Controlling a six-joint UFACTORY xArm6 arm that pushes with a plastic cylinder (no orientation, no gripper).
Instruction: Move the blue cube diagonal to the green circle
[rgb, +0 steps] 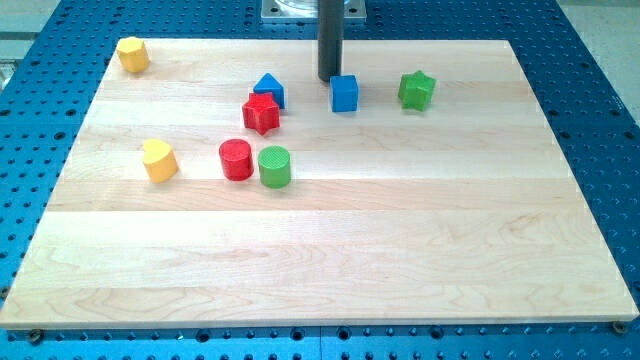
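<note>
Far upper left of the frame, a yellow block (133, 54) sat near the corner of the wooden board (330, 260). Below it, at middle left, a second yellow block (159, 160) stood well apart. Moving right, the red cylinder (236, 159) and the green circle (274, 166) stood side by side, touching or nearly so. Above them the red star (261, 113) pressed against the blue triangle block (268, 89) behind it. Then the action: my tip (330, 79) was down at the upper centre, just beside the upper left of the blue cube (344, 93) (touching or a hair off, I could not tell). No jaws here to report, only a plain rod. The cube sat up and to the right of the green circle, well apart. Further right, a green star (417, 90) waited near the cube.
</note>
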